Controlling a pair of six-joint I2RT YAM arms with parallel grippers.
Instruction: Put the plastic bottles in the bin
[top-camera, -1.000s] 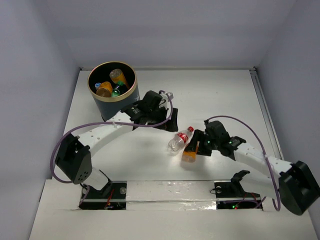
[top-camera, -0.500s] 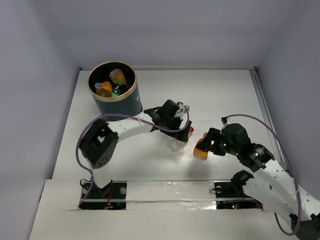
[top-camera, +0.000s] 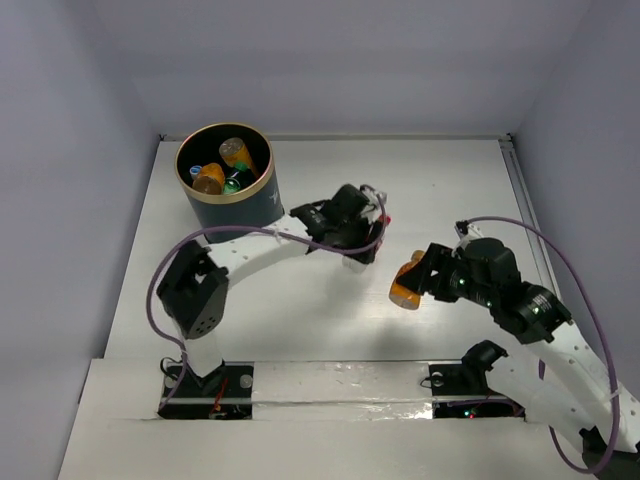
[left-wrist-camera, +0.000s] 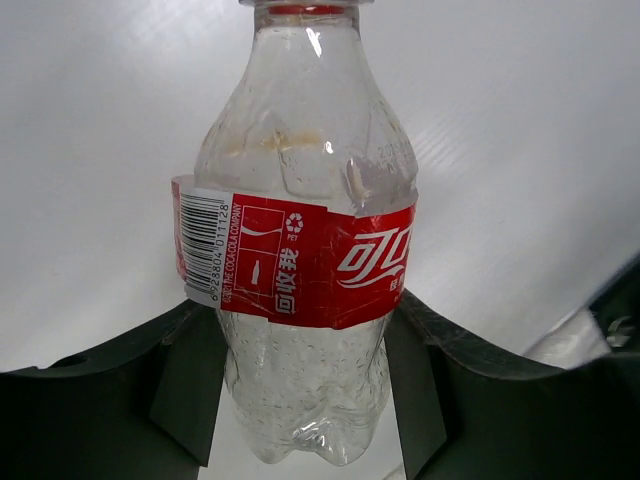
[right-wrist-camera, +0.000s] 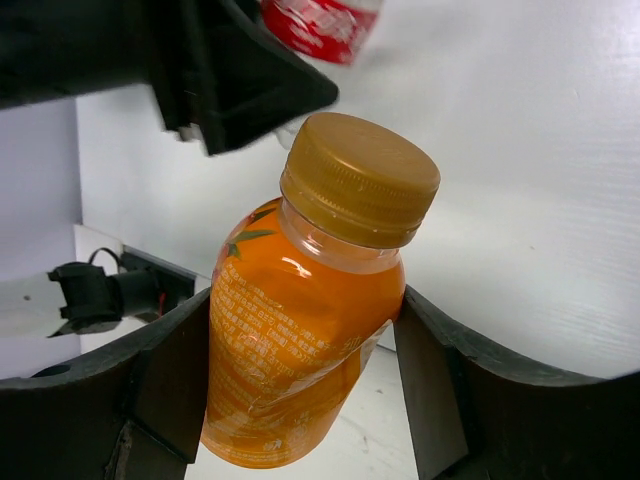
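Observation:
The navy bin (top-camera: 238, 212) with a gold rim stands at the back left and holds two orange bottles (top-camera: 209, 179) and a green one (top-camera: 233, 184). My left gripper (top-camera: 358, 240) is shut on a clear bottle with a red label (top-camera: 356, 262), right of the bin. In the left wrist view the clear bottle (left-wrist-camera: 300, 250) sits between the fingers (left-wrist-camera: 185, 385). My right gripper (top-camera: 418, 280) is shut on an orange bottle (top-camera: 405, 288) with a gold cap. In the right wrist view that orange bottle (right-wrist-camera: 300, 350) is held tilted above the table.
The white table (top-camera: 430, 190) is walled by grey panels at the back and sides. The right wrist view shows the left gripper (right-wrist-camera: 230, 70) close ahead, with the red-labelled bottle (right-wrist-camera: 320, 25). Cables loop from both arms.
My left gripper moved from beside the bin to the clear bottle, shut on it and lifted it a little. My right gripper lifted the orange bottle off the table and drew right.

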